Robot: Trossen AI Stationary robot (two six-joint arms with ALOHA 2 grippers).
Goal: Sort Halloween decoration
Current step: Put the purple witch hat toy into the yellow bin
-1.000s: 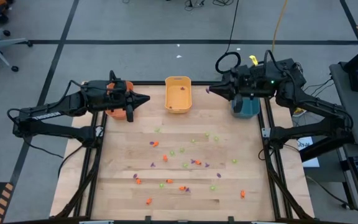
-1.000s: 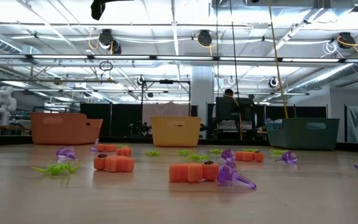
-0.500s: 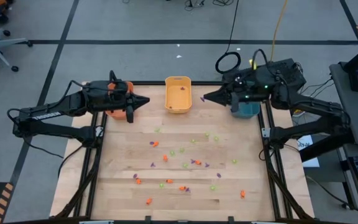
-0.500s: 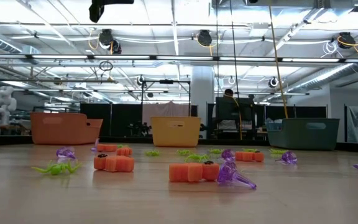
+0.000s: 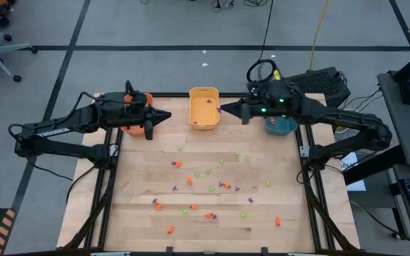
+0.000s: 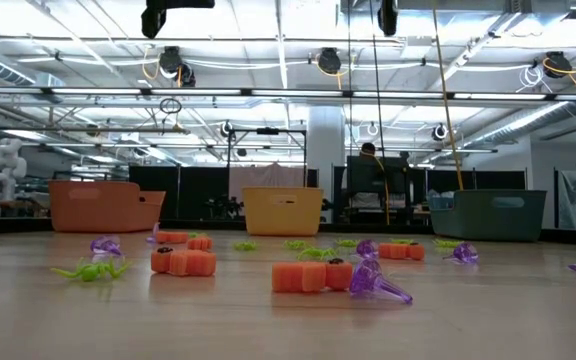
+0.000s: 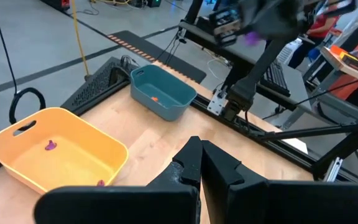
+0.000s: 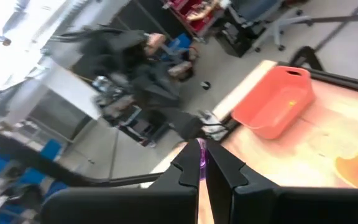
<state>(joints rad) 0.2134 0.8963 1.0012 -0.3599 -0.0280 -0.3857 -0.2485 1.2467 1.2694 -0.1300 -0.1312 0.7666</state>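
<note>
Several tiny orange, green and purple decorations [image 5: 212, 186] lie scattered on the wooden table [image 5: 141, 185]; the low view shows them up close [image 6: 313, 275]. At the far edge stand an orange bin [image 5: 132, 129], a yellow bin [image 5: 204, 108] and a teal bin [image 5: 282, 126]. My right gripper [image 5: 223, 109] hangs level beside the yellow bin's right rim, shut on a purple decoration [image 8: 201, 157]. My left gripper [image 5: 166, 116] hovers shut between the orange and yellow bins, with nothing in it [image 7: 199, 158]. My right gripper pinches the purple decoration [image 8: 201, 154] between its two fingertips. The fingers lie about level and reach in from the table's right side. The decoration is lifted clear, high above the table, next to the yellow bin.
The yellow bin holds two purple pieces [image 7: 51, 145]; the teal bin [image 7: 162, 92] holds an orange one [image 7: 155, 99]. The bins show along the far edge in the low view: orange [image 6: 103, 205], yellow [image 6: 282, 210], teal [image 6: 488, 213]. Bare wood lies near the left edge.
My right gripper has carried the purple decoration toward the table's left, from between the teal and yellow bins to the yellow bin's right rim, sinking a little and rolling at the wrist. It stays shut on the piece.
</note>
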